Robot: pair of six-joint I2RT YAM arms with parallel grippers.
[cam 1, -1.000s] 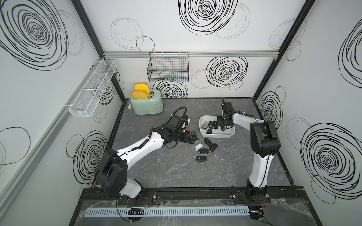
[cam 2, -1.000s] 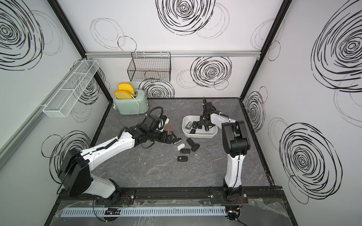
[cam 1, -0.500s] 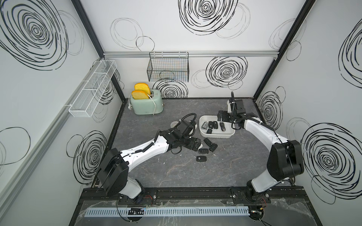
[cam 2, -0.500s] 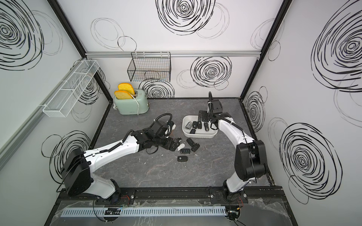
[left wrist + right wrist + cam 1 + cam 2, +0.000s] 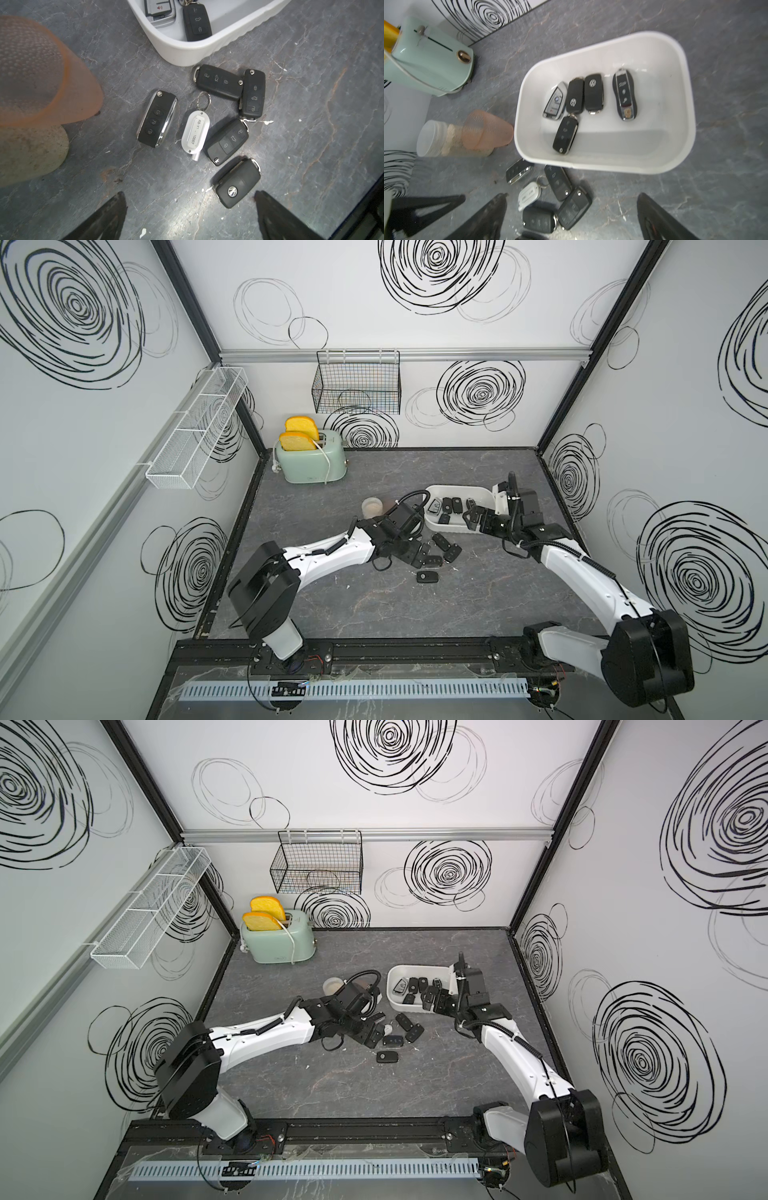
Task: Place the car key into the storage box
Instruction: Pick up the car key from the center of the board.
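The left arm rises from its base on the front rail, folds at a black elbow joint, and runs its white forearm almost level toward the middle of the tabletop (image 5: 478, 597). The wrist tips downward, so the left claw (image 5: 409, 558) hangs low over a cluster of loose keys. In the left wrist view the left claw (image 5: 190, 195) stands wide apart with nothing between its fingers. A VW-badged car key (image 5: 238, 185) lies on the stone-grey surface just ahead of the gap, close to one finger. Beyond it lie three more black flip keys, a chrome-edged car key (image 5: 156, 119) and a white tag (image 5: 195, 128) on a ring.

The right arm starts at the right end of the rail, doubles back at a bulky black elbow near the front corner, and sends its long white link diagonally up toward the storage box (image 5: 461, 488). Its wrist bends so that the right claw (image 5: 471, 518) points across the box's near right edge in both top views. The right wrist view shows the right claw (image 5: 572, 195) spread open and empty.

Five car keys already lie inside the storage box (image 5: 685, 124), four side by side and one below them. The box sits just beyond the loose cluster, with a pink cup (image 5: 488, 131) standing beside its wall.
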